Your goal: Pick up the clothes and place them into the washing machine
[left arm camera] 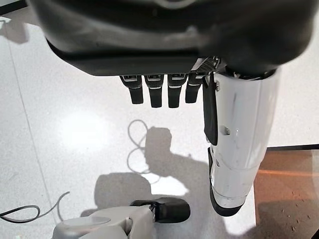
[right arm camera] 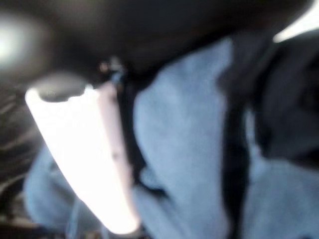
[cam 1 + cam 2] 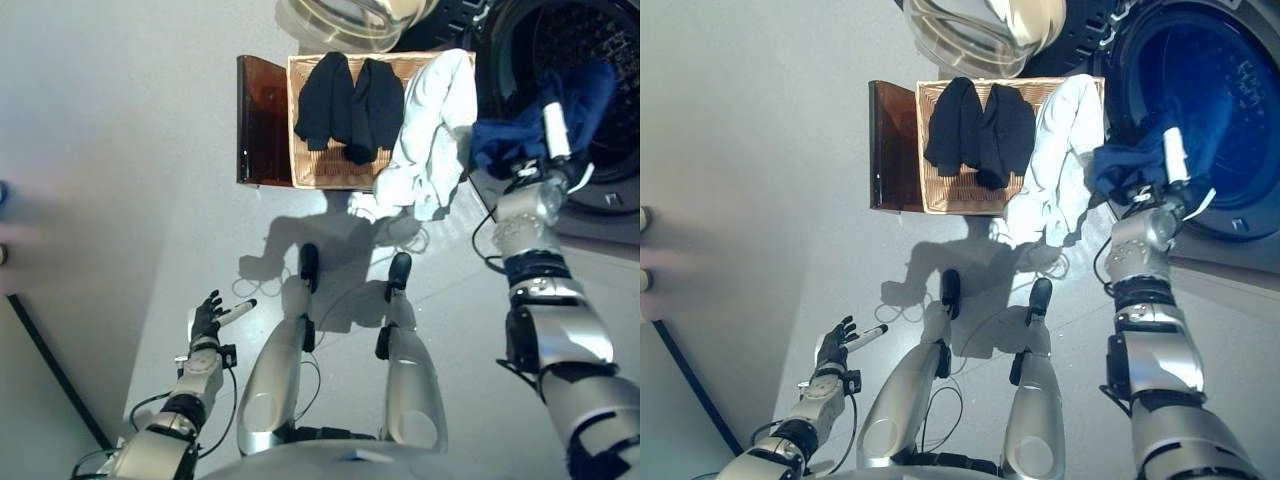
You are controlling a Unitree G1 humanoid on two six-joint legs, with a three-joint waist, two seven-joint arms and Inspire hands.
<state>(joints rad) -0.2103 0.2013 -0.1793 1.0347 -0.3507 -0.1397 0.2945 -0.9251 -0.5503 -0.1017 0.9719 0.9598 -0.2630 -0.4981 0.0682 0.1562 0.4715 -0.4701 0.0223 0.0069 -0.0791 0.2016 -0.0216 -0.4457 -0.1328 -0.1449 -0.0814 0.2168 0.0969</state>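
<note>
My right hand [image 3: 555,130] is raised to the washing machine's round opening [image 3: 600,45], shut on a dark blue garment [image 3: 580,95]. The cloth bunches over the hand and hangs across the drum's lower rim. In the right wrist view the white-covered thumb [image 2: 84,154] presses against the blue cloth [image 2: 189,139]. A wicker basket [image 3: 310,165] stands left of the machine with dark clothes [image 3: 350,100] in it and a white garment [image 3: 435,130] draped over its right side. My left hand [image 3: 207,320] hangs low at the left over the floor, open and empty, fingers [image 1: 154,92] relaxed.
A brown panel [image 3: 262,120] stands against the basket's left side. The machine's glass door [image 3: 350,20] is swung open above the basket. Pale floor spreads to the left, with a dark line [image 3: 50,370] crossing the lower left corner.
</note>
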